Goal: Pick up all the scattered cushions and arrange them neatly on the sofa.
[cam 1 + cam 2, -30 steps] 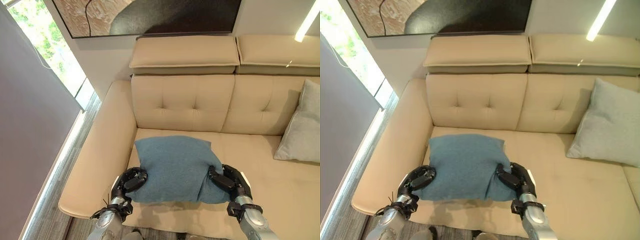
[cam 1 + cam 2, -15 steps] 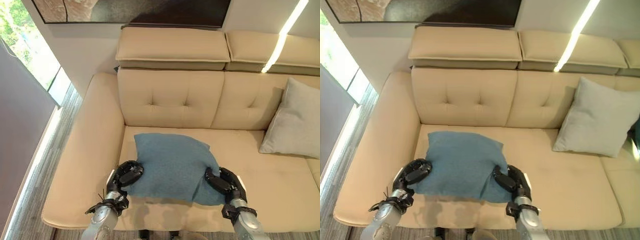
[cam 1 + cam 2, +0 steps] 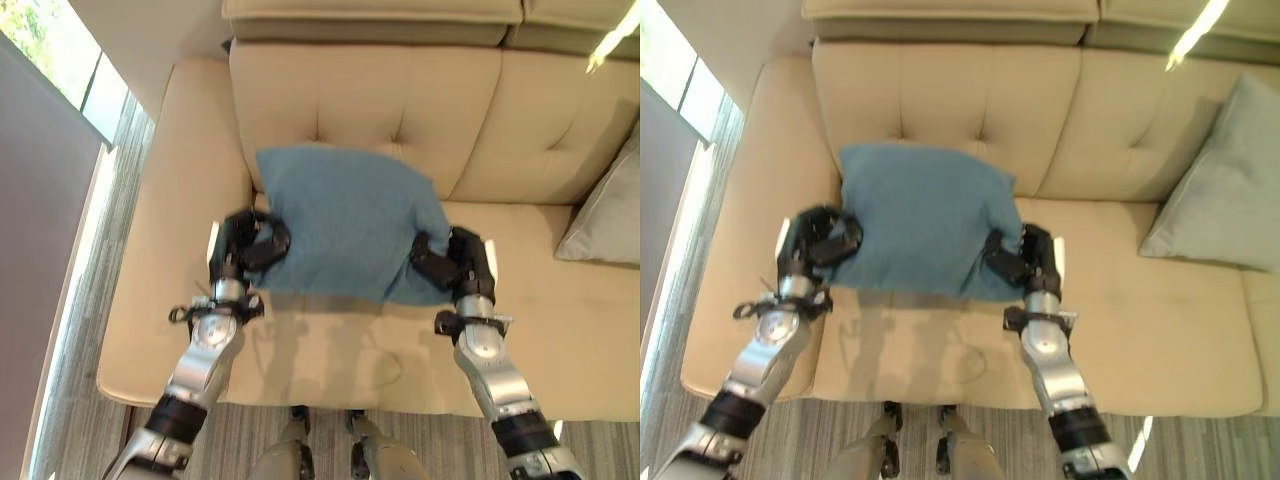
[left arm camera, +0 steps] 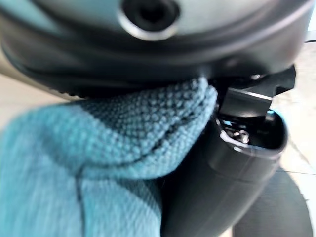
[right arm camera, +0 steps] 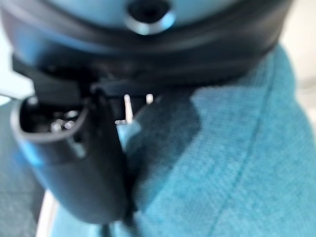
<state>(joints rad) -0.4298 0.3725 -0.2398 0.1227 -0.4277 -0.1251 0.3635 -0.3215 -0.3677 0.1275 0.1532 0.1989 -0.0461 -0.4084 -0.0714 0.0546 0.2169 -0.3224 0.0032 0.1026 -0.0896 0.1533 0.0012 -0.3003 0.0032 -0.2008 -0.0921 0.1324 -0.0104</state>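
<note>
Left eye view: blue cushion (image 3: pixel 345 220) pinched between left hand (image 3: pixel 250 240), right hand (image 3: pixel 455 262).

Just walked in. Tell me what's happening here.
The robot is holding a blue cushion between both hands over the beige sofa. The left hand grips its left edge and the right hand grips its right lower corner, fingers curled into the fabric. The cushion's top reaches the backrest at the sofa's left end. A grey cushion already leans against the backrest further right.
</note>
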